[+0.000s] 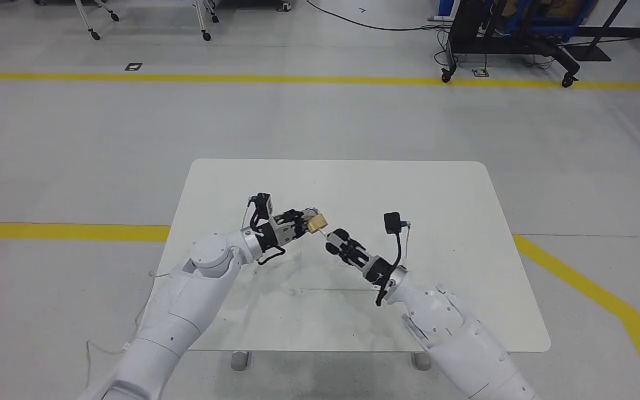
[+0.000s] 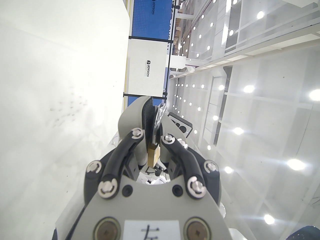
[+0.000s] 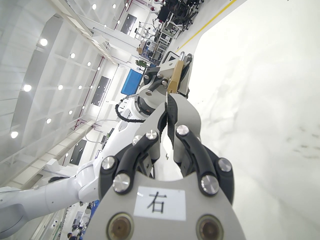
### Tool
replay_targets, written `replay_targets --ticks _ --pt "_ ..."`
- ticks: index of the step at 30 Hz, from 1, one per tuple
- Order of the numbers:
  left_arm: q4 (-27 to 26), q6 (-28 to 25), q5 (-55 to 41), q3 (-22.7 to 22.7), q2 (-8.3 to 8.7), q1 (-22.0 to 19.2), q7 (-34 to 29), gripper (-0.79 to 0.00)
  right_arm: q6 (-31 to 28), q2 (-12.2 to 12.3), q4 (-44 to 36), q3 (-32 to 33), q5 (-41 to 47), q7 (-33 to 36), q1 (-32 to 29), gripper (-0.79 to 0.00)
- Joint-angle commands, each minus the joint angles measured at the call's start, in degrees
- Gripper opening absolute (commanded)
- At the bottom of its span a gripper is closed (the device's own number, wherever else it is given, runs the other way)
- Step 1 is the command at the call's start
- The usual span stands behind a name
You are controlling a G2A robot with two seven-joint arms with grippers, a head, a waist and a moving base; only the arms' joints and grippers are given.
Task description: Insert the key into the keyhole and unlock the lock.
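Grey floor with yellow lines (image 1: pixel 300 78) surrounded a white worktop (image 1: pixel 440 200). A black trolley (image 1: pixel 520 40) stood on the floor at 1 o'clock, well apart from the worktop, and wheeled legs (image 1: pixel 205 22) stood at 11 o'clock. Faint dark scuffs (image 3: pixel 300 148) marked the worktop surface.

The brass lock (image 1: pixel 316 222) was held in the air over the worktop, near its centre and slightly toward 11 o'clock. The left hand (image 1: pixel 300 226), on an arm lying in from 8 o'clock, was clamped on the lock, with the silver shackle at the end away from the right hand. The left fingers (image 3: pixel 186 73) gripped the lock at its shackle end and left most of the brass body in view.

The right hand (image 1: pixel 332 240), on an arm lying in from 4 o'clock, was closed tight on the key (image 3: pixel 166 97), which was seen edge-on as a thin strip between the black pads (image 3: pixel 172 111). These pads covered the key's head. The key's tip met the lock's near end, and the two hands were almost touching. Whether the key was seated in the keyhole could not be told.
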Motion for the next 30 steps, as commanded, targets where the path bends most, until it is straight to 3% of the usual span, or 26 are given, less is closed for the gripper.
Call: replay_targets --ticks 1,20,30 --pt "-0.13 -0.14 0.26 -0.16 0.00 0.10 -0.06 -0.785 -0.08 -0.09 -0.01 -0.05 0.22 -0.04 -0.05 -0.785" --pt "-2.00 -0.42 2.65 -1.78 0.09 1.21 0.49 -0.785 2.43 -1.01 0.18 -0.07 -0.38 -2.00 -0.05 -0.785" --pt "-3.87 -5.00 6.10 -1.83 -0.11 2.22 3.94 -0.785 2.23 -1.64 0.37 -0.14 1.18 -3.29 -0.08 -0.785"
